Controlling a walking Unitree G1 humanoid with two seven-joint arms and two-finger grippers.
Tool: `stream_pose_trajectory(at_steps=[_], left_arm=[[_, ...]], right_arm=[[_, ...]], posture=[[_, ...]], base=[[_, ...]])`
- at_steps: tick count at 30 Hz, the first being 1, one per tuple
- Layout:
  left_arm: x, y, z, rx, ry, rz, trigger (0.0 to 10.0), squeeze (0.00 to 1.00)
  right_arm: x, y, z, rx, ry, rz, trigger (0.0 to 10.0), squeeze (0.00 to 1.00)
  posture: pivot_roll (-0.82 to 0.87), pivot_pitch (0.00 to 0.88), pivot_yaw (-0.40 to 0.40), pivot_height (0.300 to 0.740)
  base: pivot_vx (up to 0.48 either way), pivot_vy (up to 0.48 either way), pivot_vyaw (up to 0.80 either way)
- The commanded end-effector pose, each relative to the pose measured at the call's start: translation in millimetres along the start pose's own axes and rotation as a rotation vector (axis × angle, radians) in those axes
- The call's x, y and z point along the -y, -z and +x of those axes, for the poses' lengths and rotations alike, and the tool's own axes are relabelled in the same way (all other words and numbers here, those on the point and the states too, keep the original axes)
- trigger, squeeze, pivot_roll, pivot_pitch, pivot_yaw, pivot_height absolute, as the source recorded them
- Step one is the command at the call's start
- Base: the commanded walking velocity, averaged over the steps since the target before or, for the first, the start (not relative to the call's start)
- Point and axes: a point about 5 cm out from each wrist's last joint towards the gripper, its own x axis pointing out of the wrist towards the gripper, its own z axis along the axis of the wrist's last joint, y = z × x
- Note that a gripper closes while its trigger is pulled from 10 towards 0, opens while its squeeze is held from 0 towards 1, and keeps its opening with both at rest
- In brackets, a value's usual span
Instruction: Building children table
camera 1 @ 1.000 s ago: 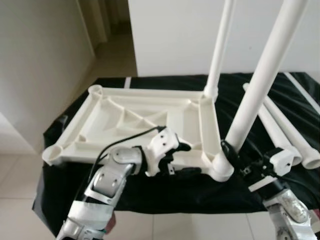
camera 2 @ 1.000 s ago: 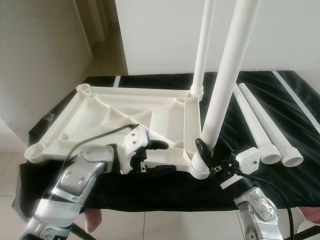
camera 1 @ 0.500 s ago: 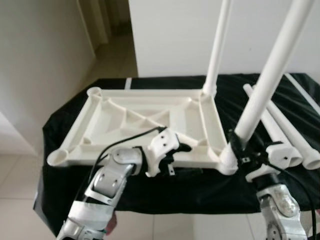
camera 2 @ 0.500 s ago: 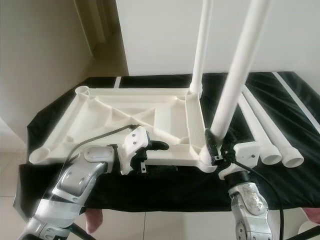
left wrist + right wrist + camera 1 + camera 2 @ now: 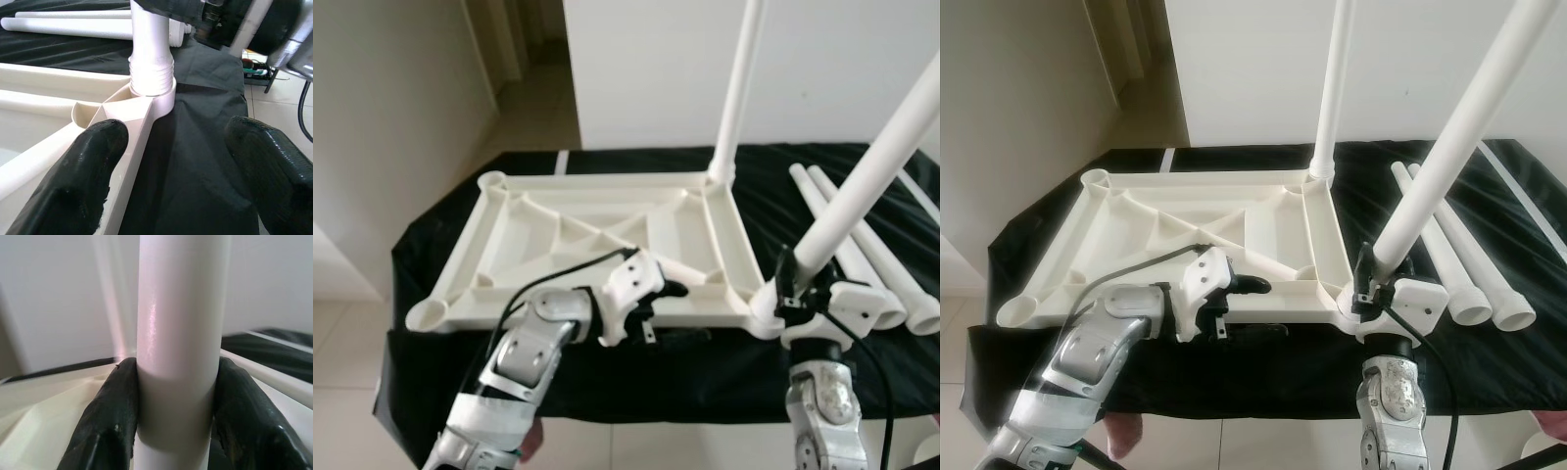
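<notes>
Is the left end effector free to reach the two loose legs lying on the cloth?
Probably not: the right end effector, shut on the leaning leg, stands between the left end effector and the loose legs.

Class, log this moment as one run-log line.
right gripper: shut on leg, at corner socket | left gripper: open, by tabletop | spare legs: on cloth

A white tabletop (image 5: 607, 235) is lying underside up; one leg (image 5: 736, 88) is standing upright, another (image 5: 862, 186) leaning, two legs (image 5: 867, 264) lying beside
</notes>
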Motion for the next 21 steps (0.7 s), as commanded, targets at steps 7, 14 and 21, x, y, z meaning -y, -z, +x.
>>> stream_pose_trajectory(at_steps=[7, 14, 21], left_arm=[[-4.3, 2.2, 1.9, -0.007, -0.084, -0.013, 10.0, 0.00], [-6.6, 1.1, 0.3, -0.003, -0.099, -0.014, 10.0, 0.00], [-6.0, 1.4, -0.6, -0.002, -0.103, -0.014, 10.0, 0.00]], right_arm=[[24.4, 36.2, -3.4, -0.174, 0.197, -0.179, 10.0, 0.00], [17.5, 40.1, -12.9, -0.145, 0.041, -0.278, 10.0, 0.00], [21.6, 41.9, -23.1, -0.145, -0.027, -0.319, 10.0, 0.00]], posture=[[0.00, 0.000, 0.045, 0.740], [0.01, 0.000, 0.037, 0.740], [0.01, 0.000, 0.035, 0.740]], base=[[0.000, 0.000, 0.00], [0.000, 0.000, 0.00], [0.000, 0.000, 0.00]])
